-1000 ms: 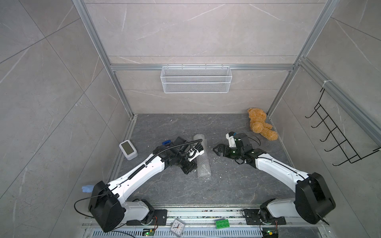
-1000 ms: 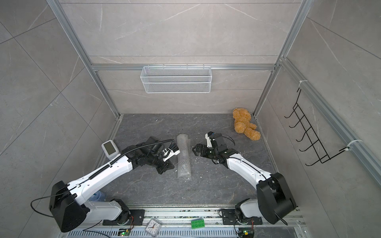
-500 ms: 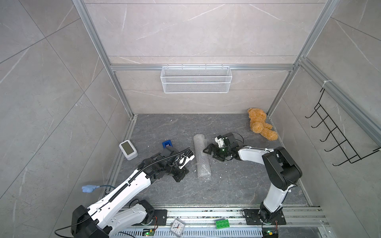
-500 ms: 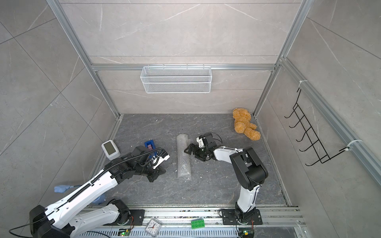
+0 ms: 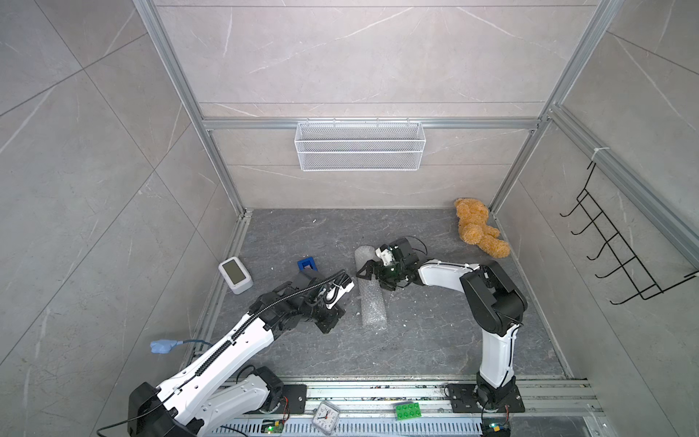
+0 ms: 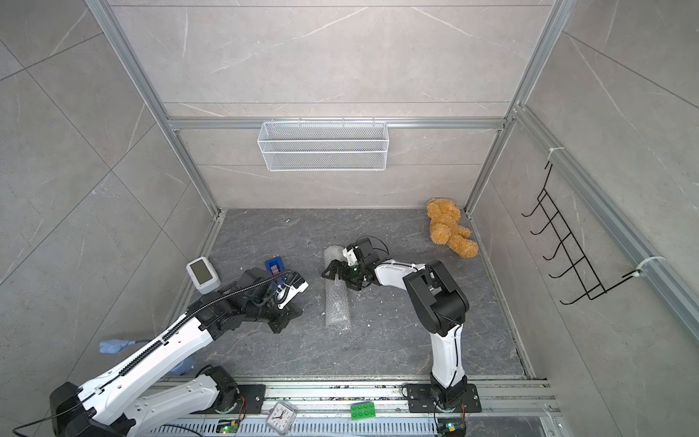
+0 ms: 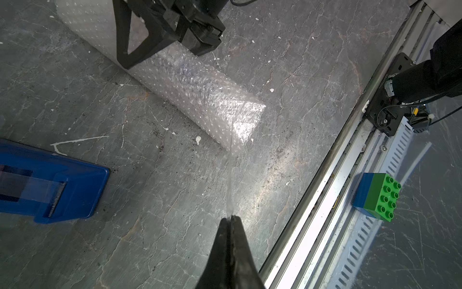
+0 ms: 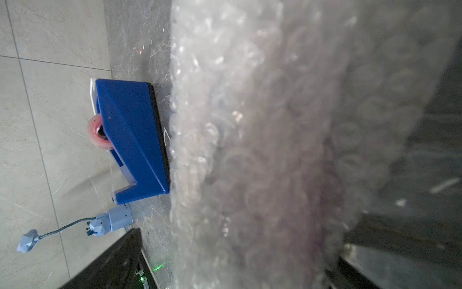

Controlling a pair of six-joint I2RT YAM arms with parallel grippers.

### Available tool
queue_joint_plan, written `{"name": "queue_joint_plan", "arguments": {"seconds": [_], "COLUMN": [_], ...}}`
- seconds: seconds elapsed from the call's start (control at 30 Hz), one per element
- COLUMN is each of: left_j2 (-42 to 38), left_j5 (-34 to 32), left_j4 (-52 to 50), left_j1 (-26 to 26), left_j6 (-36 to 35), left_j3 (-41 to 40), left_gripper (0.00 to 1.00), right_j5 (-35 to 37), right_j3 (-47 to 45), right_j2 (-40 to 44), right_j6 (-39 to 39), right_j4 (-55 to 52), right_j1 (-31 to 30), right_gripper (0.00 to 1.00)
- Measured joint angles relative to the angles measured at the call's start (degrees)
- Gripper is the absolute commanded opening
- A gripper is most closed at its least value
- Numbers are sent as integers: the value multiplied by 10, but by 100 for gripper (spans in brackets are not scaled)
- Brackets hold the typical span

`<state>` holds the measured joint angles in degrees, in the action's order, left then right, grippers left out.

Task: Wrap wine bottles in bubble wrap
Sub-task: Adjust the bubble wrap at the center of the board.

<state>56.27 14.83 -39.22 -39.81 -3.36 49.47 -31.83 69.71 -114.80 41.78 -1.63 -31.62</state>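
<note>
The bubble wrap (image 5: 372,299) lies rolled into a tube near the middle of the surface, running lengthwise from the back edge toward the front rail. No wine bottle shows through the layers.

My right gripper (image 5: 372,274) stands spread wide astride the tube's back half. I can't tell whether its pads press the wrap. My left gripper (image 7: 230,219) is pinched shut on a thin clear strip (image 7: 230,180), tape by the look of it, leading up to the tube's front end. The blue tape dispenser (image 5: 307,263) sits toward the left edge.

I judge the bundle soft and springy outside, and hollow at the core. It is slick and round, and likely to roll or unwind. I would hold it across the middle, squeezing gently. The hollow tube would crush easily.
</note>
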Motion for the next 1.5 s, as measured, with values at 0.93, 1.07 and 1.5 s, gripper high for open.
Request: {"name": "queue_joint_plan", "arguments": {"seconds": [0.93,1.07,1.5], "left_j2": [-38,-29,25], "left_j5": [-13,-12,3], "left_j4": [30,40,78], "left_j1": [0,0,0], "left_j6": [60,64,66], "left_j3": [-26,-27,-27], "left_gripper": [0,0,0], "right_j5": [186,258,542], "right_j3": [105,120,134], "right_j2": [-13,-5,21], "right_j6": [-153,-190,-264], "right_j4": [-266,-336,-507], "right_j1": [-52,-50,-35], "right_gripper": [50,49,49]}}
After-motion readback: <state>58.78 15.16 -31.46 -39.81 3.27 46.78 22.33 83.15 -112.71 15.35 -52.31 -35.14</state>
